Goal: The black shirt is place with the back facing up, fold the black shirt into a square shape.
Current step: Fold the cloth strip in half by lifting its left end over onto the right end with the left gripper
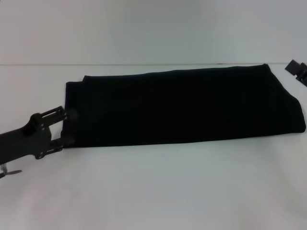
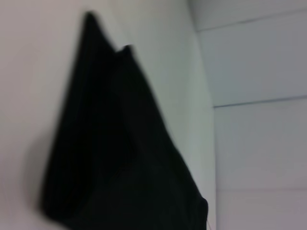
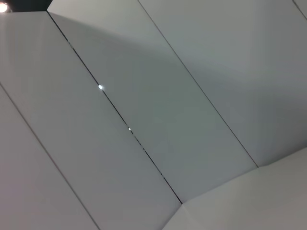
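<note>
the black shirt (image 1: 182, 105) lies flat on the white counter (image 1: 153, 191), folded into a long band that runs across the middle of the head view, from left of centre almost to the right edge. its far edge slopes slightly upward toward the right, and its near edge runs close to straight. no lettering shows on the visible side. at the upper left corner of the band a second layer of cloth peeks out as a small step.

the left gripper (image 1: 69, 128) comes in from the lower left of the head view, at the shirt's left end. its jaws stand apart, one at the upper part of that short edge and one at its lower corner, both touching or overlapping the dark cloth; whether they pinch any fabric cannot be told, as black meets black there. the left wrist view shows the shirt (image 2: 124, 158) as a dark wedge on the pale counter (image 2: 29, 96), with two pointed corners toward the top of that picture and a wall of pale panels beyond.

the right gripper (image 1: 297, 71) shows only as a small dark part at the upper right edge of the head view, off the shirt's far right corner and apart from it; the state of its jaws cannot be told. the right wrist view shows only pale wall panels (image 3: 153, 115) with seams.
</note>
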Robot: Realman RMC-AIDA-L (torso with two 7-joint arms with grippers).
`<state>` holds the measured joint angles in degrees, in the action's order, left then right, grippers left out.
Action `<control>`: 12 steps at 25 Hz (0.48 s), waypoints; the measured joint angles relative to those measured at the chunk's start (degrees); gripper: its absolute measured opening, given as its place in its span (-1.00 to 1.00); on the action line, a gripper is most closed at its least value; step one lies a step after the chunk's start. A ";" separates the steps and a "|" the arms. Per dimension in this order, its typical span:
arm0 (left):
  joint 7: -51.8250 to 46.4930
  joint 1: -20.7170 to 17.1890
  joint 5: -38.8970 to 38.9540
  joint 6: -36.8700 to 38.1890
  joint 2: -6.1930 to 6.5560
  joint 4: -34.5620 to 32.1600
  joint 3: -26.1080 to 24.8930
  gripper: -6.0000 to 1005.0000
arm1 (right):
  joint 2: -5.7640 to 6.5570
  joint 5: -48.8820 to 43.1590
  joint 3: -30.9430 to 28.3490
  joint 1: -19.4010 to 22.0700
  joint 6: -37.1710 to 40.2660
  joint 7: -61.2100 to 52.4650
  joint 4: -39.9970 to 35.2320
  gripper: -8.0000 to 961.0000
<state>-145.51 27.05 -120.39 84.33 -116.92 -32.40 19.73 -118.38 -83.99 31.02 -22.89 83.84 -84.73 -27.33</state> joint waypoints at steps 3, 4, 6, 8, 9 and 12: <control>-3.48 -0.71 -1.01 -1.82 -0.29 0.29 -1.24 0.75 | -0.12 -0.11 -0.02 -0.18 0.02 0.93 0.35 0.71; -4.47 -0.83 -1.15 -2.79 -0.41 0.43 -1.36 0.66 | -0.12 -0.11 -0.02 -0.18 0.02 0.93 0.35 0.71; -6.55 -1.07 -1.26 -5.32 -0.74 0.74 -1.18 0.56 | -0.19 -0.12 -0.03 -0.34 -0.03 1.31 0.52 0.71; -7.74 -1.17 -1.33 -7.27 -0.93 1.27 -0.87 0.56 | -0.25 -0.12 -0.03 -0.39 -0.09 1.67 0.59 0.71; -8.10 -1.19 -1.35 -8.05 -0.97 1.58 -0.80 0.56 | -0.29 -0.12 -0.01 -0.41 -0.12 1.91 0.61 0.71; -9.15 -1.23 -1.38 -9.85 -0.99 2.72 -0.71 0.56 | -0.35 -0.12 -0.07 -0.45 -0.30 2.64 0.64 0.71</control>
<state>-154.65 25.82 -121.77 74.48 -117.92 -29.68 19.02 -118.73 -84.11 30.95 -23.33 83.54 -82.09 -26.70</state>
